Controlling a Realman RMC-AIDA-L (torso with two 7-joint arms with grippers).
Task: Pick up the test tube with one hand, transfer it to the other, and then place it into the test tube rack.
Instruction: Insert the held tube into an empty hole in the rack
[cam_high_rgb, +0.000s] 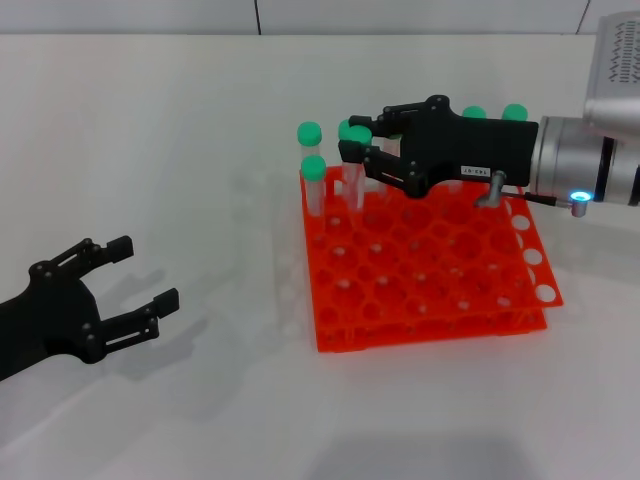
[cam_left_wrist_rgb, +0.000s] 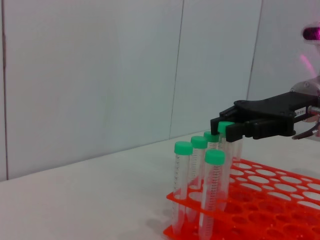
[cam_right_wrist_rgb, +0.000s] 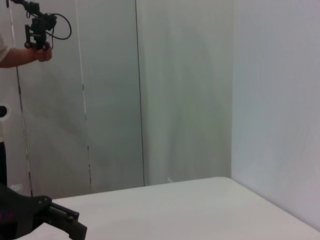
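Observation:
The orange test tube rack (cam_high_rgb: 430, 300) lies on the white table right of centre; it also shows in the left wrist view (cam_left_wrist_rgb: 280, 200). My right gripper (cam_high_rgb: 352, 137), black with a small white label, reaches over the rack's far left corner. Its fingers are closed on the green cap of a test tube (cam_high_rgb: 359, 134) that stands upright with its lower end in a rack hole. The left wrist view shows the same grip (cam_left_wrist_rgb: 223, 131) on the tube (cam_left_wrist_rgb: 225, 125). My left gripper (cam_high_rgb: 148, 272) is open and empty, low at the table's front left.
Other green-capped tubes (cam_high_rgb: 313, 170) stand in the rack's left corner holes, close beside the held one (cam_left_wrist_rgb: 215, 157). Two more green caps (cam_high_rgb: 515, 112) show behind the right gripper. A person's hand with a device (cam_right_wrist_rgb: 37, 35) shows in the right wrist view.

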